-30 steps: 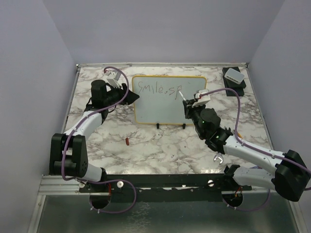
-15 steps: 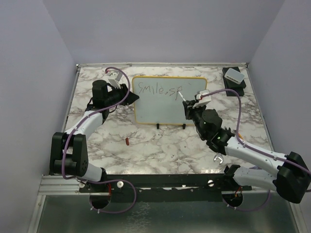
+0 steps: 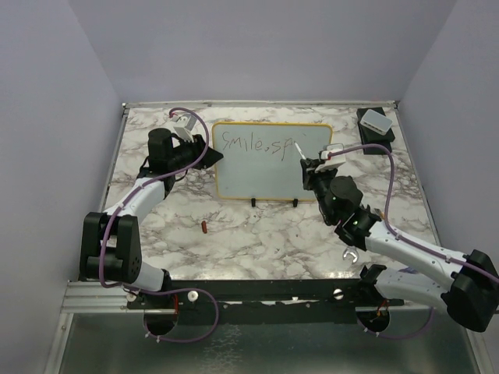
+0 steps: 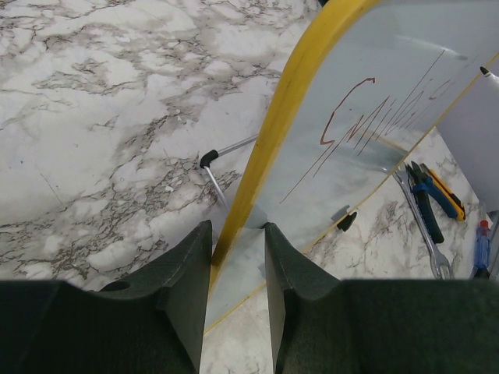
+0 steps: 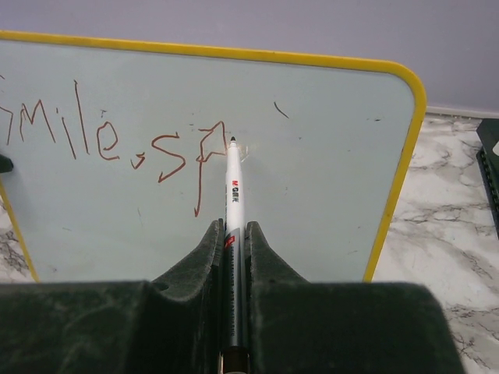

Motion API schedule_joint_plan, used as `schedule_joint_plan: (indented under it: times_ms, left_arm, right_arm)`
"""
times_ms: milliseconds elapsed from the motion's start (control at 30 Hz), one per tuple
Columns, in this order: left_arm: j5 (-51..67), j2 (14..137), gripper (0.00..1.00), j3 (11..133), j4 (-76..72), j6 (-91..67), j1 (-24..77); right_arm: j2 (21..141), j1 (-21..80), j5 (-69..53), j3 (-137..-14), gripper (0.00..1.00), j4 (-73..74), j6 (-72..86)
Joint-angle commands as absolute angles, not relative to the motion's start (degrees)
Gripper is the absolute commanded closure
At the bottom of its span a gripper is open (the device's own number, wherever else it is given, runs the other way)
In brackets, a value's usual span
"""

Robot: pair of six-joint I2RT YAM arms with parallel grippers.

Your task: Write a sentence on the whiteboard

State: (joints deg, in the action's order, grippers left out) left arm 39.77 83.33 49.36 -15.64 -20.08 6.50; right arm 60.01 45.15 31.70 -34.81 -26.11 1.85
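The whiteboard (image 3: 269, 175) stands tilted on black feet at the back middle of the marble table. On its top line is the sentence (image 3: 257, 142), reading "Smile, sp" in thin red-brown letters, which also shows in the right wrist view (image 5: 109, 136). My right gripper (image 3: 312, 165) is shut on a white marker (image 5: 234, 195), whose tip touches the board just right of the "p". My left gripper (image 3: 207, 153) is closing on the board's left yellow rim (image 4: 288, 101), with a finger on each side of it (image 4: 236, 230).
A small red cap (image 3: 204, 227) lies on the table in front of the board's left side. A small white box on a black base (image 3: 375, 122) sits at the back right corner. The board's thin metal leg with a black foot (image 4: 209, 159) sticks out behind it.
My right gripper has moved right along the board with the marker, and the "p" is now finished. The left gripper is closing on the rim.
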Motion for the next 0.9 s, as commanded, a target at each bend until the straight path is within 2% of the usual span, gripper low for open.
schedule_joint_plan:
  times_ms: [0,467,867]
  left_arm:
    - [40.6,83.6,0.67,50.2,-16.4,-19.3,7.0]
    - [40.6,83.3,0.69,50.1,-16.4,-19.2,7.0]
    - [40.5,83.2,0.70,50.1,-16.4,-19.2,6.9]
  right_arm:
    - [61.5,45.2,33.1,-35.2,0.99,-28.0,0.6]
    - [62.4,45.1,36.3,-35.3,0.99,-28.7,-1.4]
    - [61.7,45.2,32.8,-33.1,0.99,-22.3,5.2]
